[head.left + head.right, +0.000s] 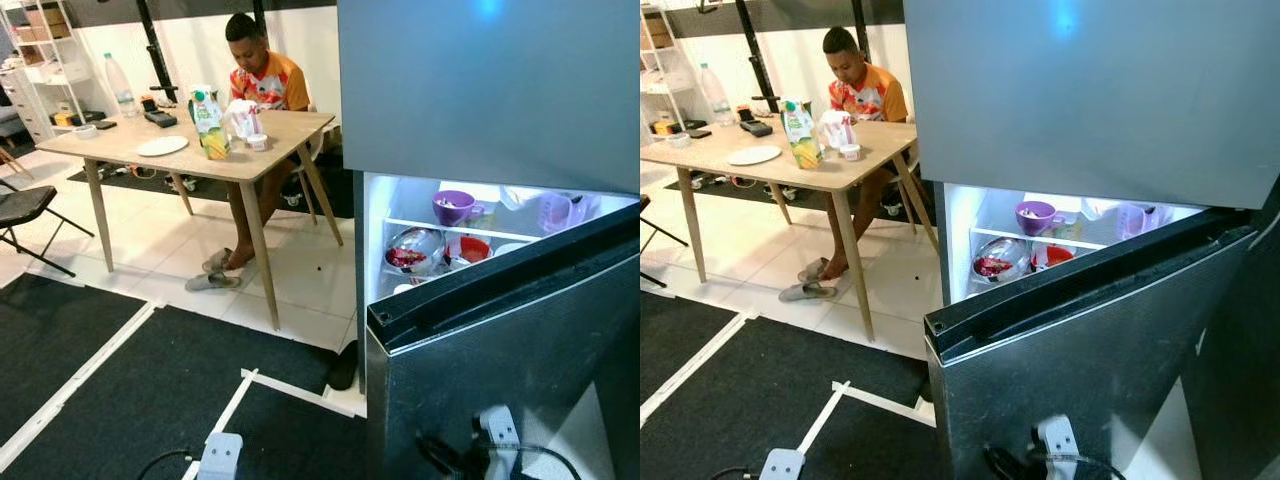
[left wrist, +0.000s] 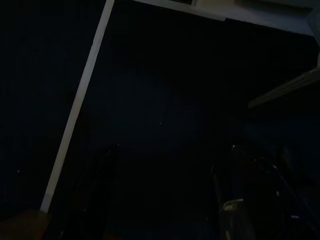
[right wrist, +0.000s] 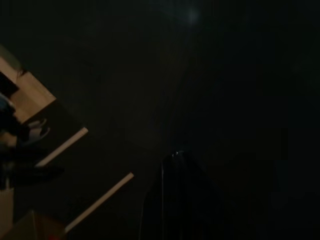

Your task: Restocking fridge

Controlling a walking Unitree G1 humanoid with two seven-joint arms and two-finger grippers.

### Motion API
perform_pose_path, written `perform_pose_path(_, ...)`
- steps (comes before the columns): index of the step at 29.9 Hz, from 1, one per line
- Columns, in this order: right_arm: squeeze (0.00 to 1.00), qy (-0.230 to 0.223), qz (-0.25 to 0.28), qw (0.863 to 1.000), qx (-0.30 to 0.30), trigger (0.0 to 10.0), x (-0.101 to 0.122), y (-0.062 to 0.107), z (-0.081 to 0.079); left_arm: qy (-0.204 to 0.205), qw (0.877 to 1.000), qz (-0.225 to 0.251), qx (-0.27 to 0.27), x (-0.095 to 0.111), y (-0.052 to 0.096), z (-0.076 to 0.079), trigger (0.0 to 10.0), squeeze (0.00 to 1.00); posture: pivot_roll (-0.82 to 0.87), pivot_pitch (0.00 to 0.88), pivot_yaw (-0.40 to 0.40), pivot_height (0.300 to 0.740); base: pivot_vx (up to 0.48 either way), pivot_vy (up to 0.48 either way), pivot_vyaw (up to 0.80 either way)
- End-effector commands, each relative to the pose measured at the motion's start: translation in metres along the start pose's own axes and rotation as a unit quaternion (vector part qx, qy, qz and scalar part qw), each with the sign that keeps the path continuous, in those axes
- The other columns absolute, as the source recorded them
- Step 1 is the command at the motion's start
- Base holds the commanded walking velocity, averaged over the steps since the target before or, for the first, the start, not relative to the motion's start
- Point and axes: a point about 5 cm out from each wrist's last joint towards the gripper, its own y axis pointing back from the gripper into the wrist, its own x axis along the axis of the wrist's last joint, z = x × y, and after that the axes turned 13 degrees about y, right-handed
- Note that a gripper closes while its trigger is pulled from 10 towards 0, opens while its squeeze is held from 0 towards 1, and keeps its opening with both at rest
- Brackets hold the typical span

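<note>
The fridge point(image 1: 500, 100) stands at my right with its upper door shut. Its lower door point(image 1: 500, 340) swings out toward me, and the lit compartment shows behind it. On the glass shelf point(image 1: 420, 226) stands a purple cup point(image 1: 452, 207) beside a clear plastic container point(image 1: 556, 210). Below are a steel bowl point(image 1: 413, 250) with red food and a red bowl point(image 1: 470, 248). On the wooden table point(image 1: 190, 150) at the left stands a green juice carton point(image 1: 208, 122). My left arm point(image 1: 220, 455) and right arm point(image 1: 497, 432) hang idle at the bottom edge. Both wrist views are very dark.
A person point(image 1: 262, 75) sits behind the table, with slippers point(image 1: 210, 280) under it. On the table are a white plate point(image 1: 162, 146), a water bottle point(image 1: 120, 85), a white bag point(image 1: 243, 115) and a small tub point(image 1: 257, 141). A folding chair point(image 1: 25, 210) stands far left. White tape lines cross the dark mat point(image 1: 130, 380).
</note>
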Motion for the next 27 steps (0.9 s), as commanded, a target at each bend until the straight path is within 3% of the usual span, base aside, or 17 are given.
perform_pose_path(1,0.0,0.018,0.047,0.999,0.004,10.0,0.028,-0.022,-0.003,-0.006,1.0,-0.007,0.006,-0.003,0.001,-0.004,10.0,0.0,-0.1,0.127,0.078,0.74,0.0,0.0,0.0)
perform_pose_path(4,0.0,0.036,0.063,0.997,0.011,10.0,0.051,-0.045,-0.008,-0.005,1.0,-0.006,0.006,-0.002,0.001,-0.004,10.0,0.0,-0.09,0.126,0.076,0.74,0.0,0.0,0.0)
perform_pose_path(5,0.0,0.036,0.063,0.997,0.011,10.0,0.051,-0.045,-0.008,-0.005,1.0,-0.006,0.006,-0.002,0.001,-0.004,10.0,0.0,-0.09,0.126,0.076,0.74,0.0,0.0,0.0)
perform_pose_path(6,0.0,0.054,0.063,0.997,0.009,10.0,0.065,-0.059,-0.012,-0.004,1.0,-0.006,0.007,-0.002,0.001,-0.005,10.0,0.0,-0.09,0.125,0.075,0.74,0.0,0.0,0.0)
perform_pose_path(7,0.0,0.054,0.063,0.997,0.009,10.0,0.065,-0.059,-0.012,-0.004,1.0,-0.006,0.007,-0.002,0.001,-0.005,10.0,0.0,-0.09,0.125,0.075,0.74,0.0,0.0,0.0)
perform_pose_path(10,0.0,0.107,0.103,0.988,-0.031,10.0,0.126,-0.1,-0.023,-0.003,1.0,-0.005,0.009,-0.001,0.001,-0.006,10.0,0.0,-0.09,0.128,0.072,0.74,0.0,0.0,0.0)
perform_pose_path(11,0.0,0.107,0.103,0.988,-0.031,10.0,0.126,-0.1,-0.023,-0.003,1.0,-0.005,0.009,-0.001,0.001,-0.006,10.0,0.0,-0.09,0.128,0.072,0.74,0.0,0.0,0.0)
perform_pose_path(13,0.0,0.109,0.176,0.974,-0.094,10.0,0.181,-0.116,-0.03,-0.002,1.0,-0.003,0.012,-0.001,0.001,-0.007,10.0,0.0,-0.08,0.127,0.067,0.74,0.0,0.0,0.0)
perform_pose_path(14,0.0,0.109,0.176,0.974,-0.094,10.0,0.181,-0.116,-0.03,-0.002,1.0,-0.003,0.012,-0.001,0.001,-0.007,10.0,0.0,-0.08,0.127,0.067,0.74,0.0,0.0,0.0)
perform_pose_path(15,0.0,0.105,0.202,0.965,-0.129,10.0,0.201,-0.118,-0.031,-0.002,1.0,-0.003,0.013,-0.001,0.001,-0.008,10.0,0.0,-0.08,0.127,0.067,0.74,0.0,0.0,0.0)
perform_pose_path(17,0.0,0.102,0.212,0.958,-0.163,10.0,0.213,-0.119,-0.029,-0.001,1.0,-0.002,0.015,-0.002,0.002,-0.009,10.0,0.0,-0.08,0.124,0.063,0.74,0.0,0.0,0.0)
perform_pose_path(21,0.0,0.107,0.201,0.957,-0.179,10.0,0.209,-0.118,-0.026,0.0,1.0,-0.002,0.016,-0.003,0.002,-0.009,10.0,0.0,-0.08,0.123,0.063,0.74,0.0,0.0,0.0)
perform_pose_path(22,0.0,0.12,0.172,0.96,-0.184,10.0,0.189,-0.115,-0.022,0.001,1.0,-0.002,0.016,-0.004,0.002,-0.009,10.0,0.0,-0.08,0.123,0.061,0.74,0.0,0.0,0.0)
perform_pose_path(23,0.0,0.12,0.172,0.96,-0.184,10.0,0.189,-0.115,-0.022,0.001,1.0,-0.002,0.016,-0.004,0.002,-0.009,10.0,0.0,-0.08,0.123,0.061,0.74,0.0,0.0,0.0)
perform_pose_path(25,0.0,0.136,0.048,0.968,-0.205,10.0,0.11,-0.093,-0.003,-0.001,1.0,-0.006,0.017,-0.007,0.003,-0.009,10.0,0.0,-0.08,0.128,0.063,0.74,0.0,0.0,0.0)
perform_pose_path(26,0.0,0.136,0.048,0.968,-0.205,10.0,0.11,-0.093,-0.003,-0.001,1.0,-0.006,0.017,-0.007,0.003,-0.009,10.0,0.0,-0.08,0.128,0.063,0.74,0.0,0.0,0.0)
perform_pose_path(27,0.0,0.141,-0.009,0.966,-0.219,10.0,0.077,-0.077,0.004,-0.004,1.0,-0.008,0.017,-0.008,0.003,-0.009,10.0,0.0,-0.08,0.131,0.072,0.74,0.0,0.0,0.0)
